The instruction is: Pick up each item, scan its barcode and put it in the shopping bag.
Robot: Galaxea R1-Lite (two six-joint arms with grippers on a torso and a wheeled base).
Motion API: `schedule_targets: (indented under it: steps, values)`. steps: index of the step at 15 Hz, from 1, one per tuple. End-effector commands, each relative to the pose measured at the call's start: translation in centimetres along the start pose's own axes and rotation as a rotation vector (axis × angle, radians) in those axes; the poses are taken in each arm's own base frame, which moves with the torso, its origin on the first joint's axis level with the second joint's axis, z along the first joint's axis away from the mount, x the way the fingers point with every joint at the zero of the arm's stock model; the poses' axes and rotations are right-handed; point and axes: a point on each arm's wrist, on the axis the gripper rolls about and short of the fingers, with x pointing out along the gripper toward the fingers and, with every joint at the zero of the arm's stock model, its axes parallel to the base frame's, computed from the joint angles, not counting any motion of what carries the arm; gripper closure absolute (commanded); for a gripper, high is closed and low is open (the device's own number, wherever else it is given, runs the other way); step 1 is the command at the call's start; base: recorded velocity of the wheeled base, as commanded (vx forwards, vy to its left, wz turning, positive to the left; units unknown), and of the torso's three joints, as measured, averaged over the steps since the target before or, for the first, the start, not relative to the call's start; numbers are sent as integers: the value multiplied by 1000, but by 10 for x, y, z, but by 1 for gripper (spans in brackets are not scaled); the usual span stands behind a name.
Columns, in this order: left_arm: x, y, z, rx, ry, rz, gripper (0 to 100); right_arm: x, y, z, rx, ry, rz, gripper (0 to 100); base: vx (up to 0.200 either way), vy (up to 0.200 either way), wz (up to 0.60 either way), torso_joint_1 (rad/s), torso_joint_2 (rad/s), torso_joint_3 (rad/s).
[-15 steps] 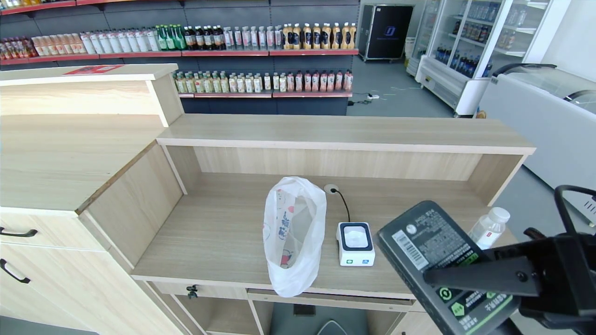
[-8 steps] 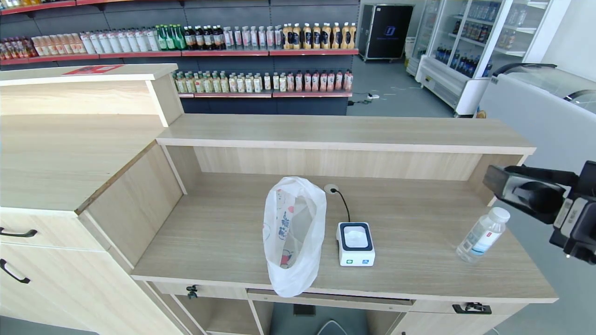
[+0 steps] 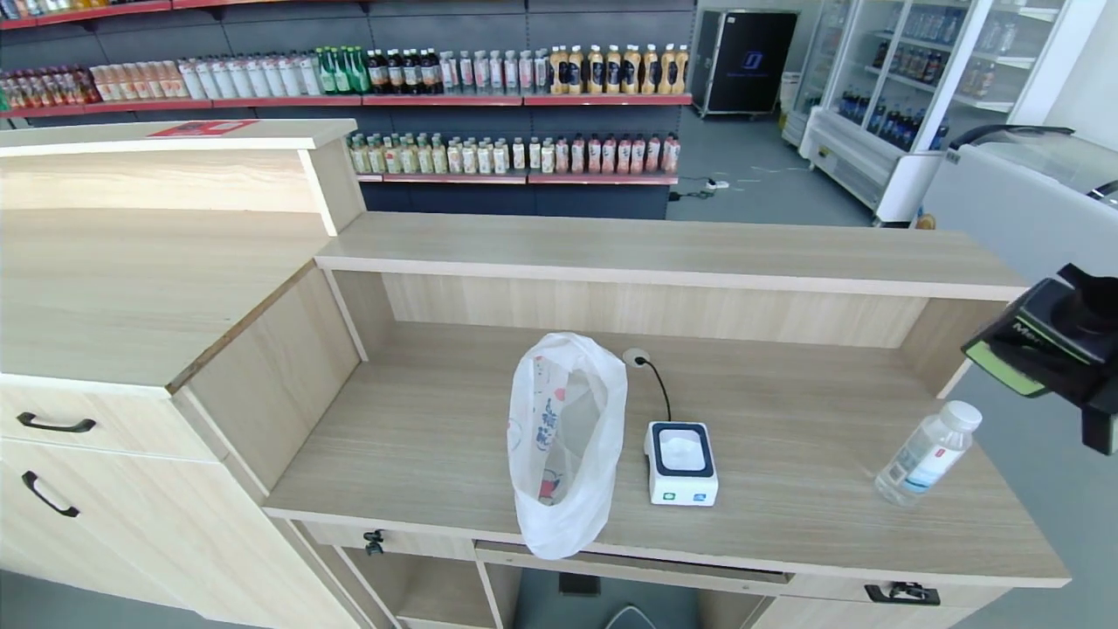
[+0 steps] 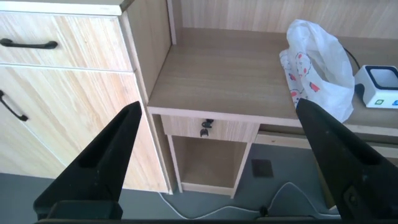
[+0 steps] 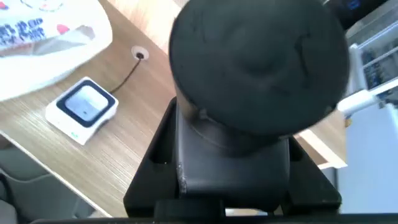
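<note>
My right tool [image 5: 231, 165] clamps the black container [image 3: 1035, 341], far right; next I need its barcode facing the scanner [image 3: 682, 451].

Head view, right edge: package [image 3: 1035, 336] and right gripper [image 3: 1092, 367] both cut off. Right wrist view: the package's dark bulk hides the gripper's fingertips. Contents of shopping bag [image 3: 566, 437] veiled by plastic, possibly a printed carton. Label on bottle [image 3: 924, 454] too small to read. Left wrist view clips scanner [image 4: 379, 84] at its edge.
</note>
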Motion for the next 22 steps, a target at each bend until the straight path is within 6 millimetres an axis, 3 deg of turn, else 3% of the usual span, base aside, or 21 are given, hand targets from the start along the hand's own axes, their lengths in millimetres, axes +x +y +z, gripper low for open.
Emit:
schedule_targets:
  steps: [1,3,7,8,12,22]
  values:
    - [0,0,0,0,-1,0,0,30,10,8,169,34,-13,100,0,0,600,7,2,12]
    - [0,0,0,0,-1,0,0,53,28,5,370,65,79,100,0,0,0,0,0,0]
    - [0,0,0,0,-1,0,0,89,50,-30,955,237,228,100,0,0,0,0,0,0]
    - [0,0,0,0,-1,0,0,96,51,-42,1004,284,224,100,0,0,0,0,0,0]
    - [0,0,0,0,-1,0,0,112,48,-85,1063,349,308,100,0,0,0,0,0,0]
    - [0,0,0,0,-1,0,0,153,53,-125,954,361,429,100,0,0,0,0,0,0]
